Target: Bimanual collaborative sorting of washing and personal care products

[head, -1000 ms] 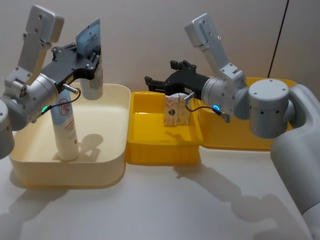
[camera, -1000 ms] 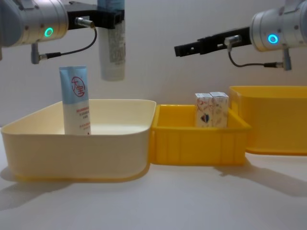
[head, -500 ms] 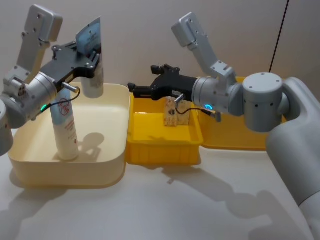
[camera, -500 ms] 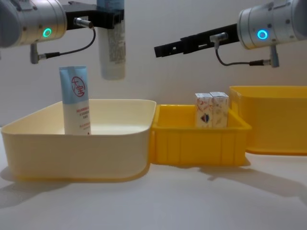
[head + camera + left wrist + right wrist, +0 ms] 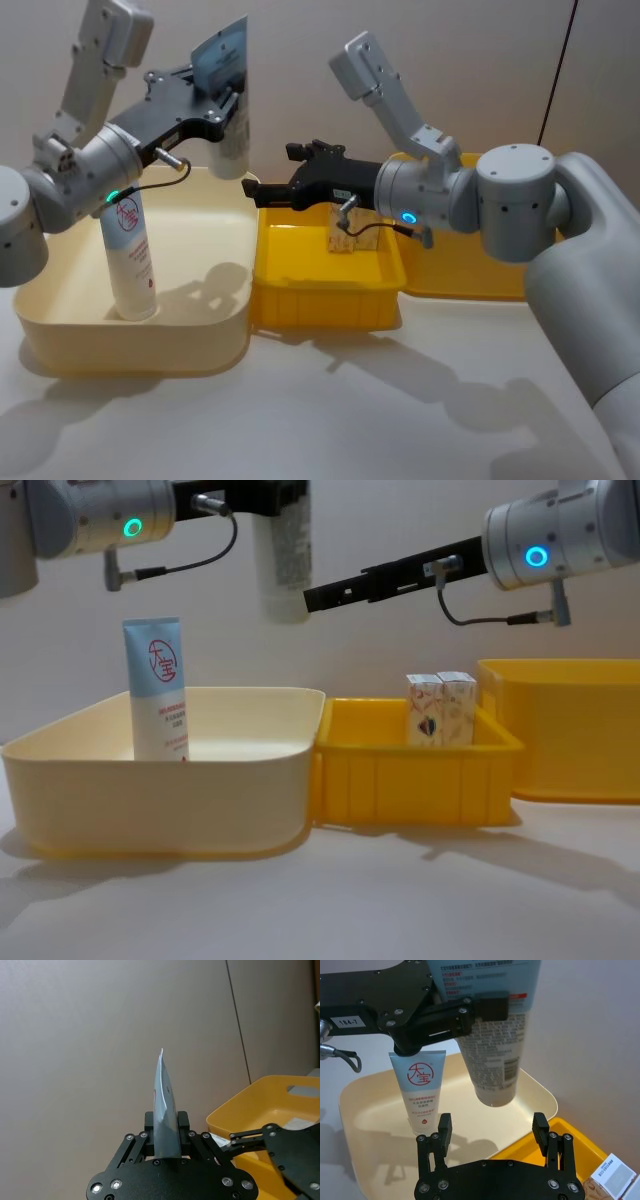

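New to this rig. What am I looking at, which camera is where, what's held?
This is a two-armed robot at a table. Head and chest cameras look forward at the work; the other two pictures come from cameras on the wrists. The left gripper is shut on a squeeze tube, raised above the cream bin, where a second tube stands upright. The right gripper is open and empty, pointing at the raised tube. Two small cartons stand in the middle yellow bin; another yellow bin sits to its right.
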Controlling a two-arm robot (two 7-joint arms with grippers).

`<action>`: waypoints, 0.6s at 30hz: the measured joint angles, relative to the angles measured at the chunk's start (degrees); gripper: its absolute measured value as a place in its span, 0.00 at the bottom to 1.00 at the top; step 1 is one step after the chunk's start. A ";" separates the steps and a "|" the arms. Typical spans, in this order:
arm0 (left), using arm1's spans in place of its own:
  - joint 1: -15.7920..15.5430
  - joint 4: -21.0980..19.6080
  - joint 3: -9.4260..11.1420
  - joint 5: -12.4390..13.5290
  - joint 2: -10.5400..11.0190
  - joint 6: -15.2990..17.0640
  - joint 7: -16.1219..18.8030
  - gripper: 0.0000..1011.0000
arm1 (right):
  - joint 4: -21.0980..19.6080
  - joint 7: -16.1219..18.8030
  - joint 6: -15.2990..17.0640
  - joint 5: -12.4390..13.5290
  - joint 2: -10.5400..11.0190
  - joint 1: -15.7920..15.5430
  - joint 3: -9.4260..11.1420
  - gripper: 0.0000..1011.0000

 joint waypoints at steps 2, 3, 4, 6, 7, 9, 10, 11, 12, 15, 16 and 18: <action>-0.59 0.78 0.33 -0.28 -0.30 -0.52 -0.88 0.26 | 0.30 -0.26 -0.78 0.23 -0.23 0.01 0.09 0.99; -0.69 0.91 0.38 -0.35 -0.34 -0.63 -1.07 0.26 | 0.43 -0.41 -1.06 0.29 -0.35 0.00 0.17 0.99; -0.91 1.20 0.51 -0.44 -0.43 -0.80 -1.19 0.26 | 0.52 -0.60 -1.44 0.38 -0.45 0.01 0.24 0.99; -1.36 1.84 0.76 -0.66 -0.66 -1.17 -1.87 0.26 | 0.83 -1.24 -2.78 0.61 -0.76 -0.01 0.50 0.99; -1.47 1.98 0.82 -0.72 -0.72 -1.29 -2.03 0.26 | 1.09 -1.86 -3.64 0.70 -1.03 -0.05 0.75 0.99; -1.75 2.40 1.00 -0.84 -0.86 -1.49 -2.38 0.26 | 1.34 -2.41 -4.56 0.81 -1.28 -0.09 0.97 0.99; -1.88 2.59 1.08 -0.92 -0.93 -1.62 -2.54 0.26 | 1.46 -2.67 -5.00 0.88 -1.39 -0.10 1.06 0.99; -2.08 2.90 1.22 -1.03 -1.04 -1.81 -2.79 0.26 | 1.72 -3.24 -5.84 0.97 -1.62 -0.11 1.25 0.99; -2.28 3.20 1.38 -1.15 -1.13 -2.00 -3.05 0.26 | 1.86 -3.62 -6.44 1.02 -1.78 -0.11 1.34 0.99; -2.56 3.62 1.60 -1.30 -1.28 -2.24 -3.32 0.26 | 2.43 -4.55 -7.68 1.08 -2.14 -0.12 1.56 0.99; -2.63 3.73 1.66 -1.36 -1.33 -2.32 -3.40 0.26 | 2.85 -5.09 -8.49 1.11 -2.40 -0.11 1.67 0.99; -2.85 4.05 1.87 -1.50 -1.44 -2.50 -3.58 0.26 | 3.39 -5.70 -9.33 1.16 -2.77 -0.03 1.76 0.99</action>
